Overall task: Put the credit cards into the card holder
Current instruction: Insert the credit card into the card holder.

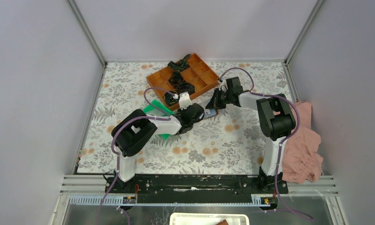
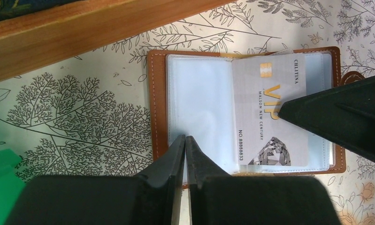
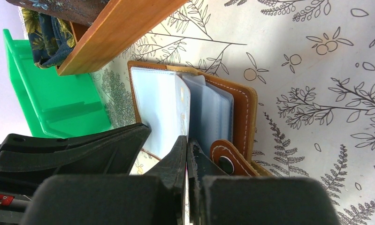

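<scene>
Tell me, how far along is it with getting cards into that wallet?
Not done: the card holder lies open, one VIP card held over a page, not yet sleeved. In hand: the left gripper pinches a clear sleeve; the right gripper, shut, pinches the card's edge. Left: this card; other cards, none in view.

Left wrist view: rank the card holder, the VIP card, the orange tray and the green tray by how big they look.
1. card holder, lying open.
2. VIP card and orange tray: look about alike, not ranked; only a strip of the tray's wall shows.
3. green tray: only a corner shows.
</scene>
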Motion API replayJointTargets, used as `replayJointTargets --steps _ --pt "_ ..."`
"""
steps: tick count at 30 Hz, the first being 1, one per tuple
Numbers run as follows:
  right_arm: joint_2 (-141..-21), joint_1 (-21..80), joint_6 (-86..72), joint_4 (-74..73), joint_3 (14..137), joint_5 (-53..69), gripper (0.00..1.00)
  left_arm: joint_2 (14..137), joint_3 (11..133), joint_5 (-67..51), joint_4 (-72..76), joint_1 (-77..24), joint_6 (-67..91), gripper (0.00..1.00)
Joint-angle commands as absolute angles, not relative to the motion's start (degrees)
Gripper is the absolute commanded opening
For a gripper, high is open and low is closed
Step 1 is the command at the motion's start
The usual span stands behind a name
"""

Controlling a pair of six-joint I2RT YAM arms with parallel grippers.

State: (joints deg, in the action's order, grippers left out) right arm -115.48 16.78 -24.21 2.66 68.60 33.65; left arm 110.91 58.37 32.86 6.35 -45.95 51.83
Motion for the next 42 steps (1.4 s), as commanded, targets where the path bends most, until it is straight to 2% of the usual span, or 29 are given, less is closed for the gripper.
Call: replayJointTargets --steps 1,25,42 --pt "-117.24 16.79 -21.69 0.00 69.33 29.90 0.00 113.99 54.80 34.24 -9.24 -45.33 50.84 0.13" --pt "-120.93 18.80 -21.48 -1.82 70.24 30.41 0.00 116.21 56.12 35.82 -9.75 -45.36 49.16 0.12" --pt "-117.66 20.90 -22.13 -0.14 64.37 29.36 0.00 117.12 55.99 37.22 -10.46 -45.35 48.63 0.11"
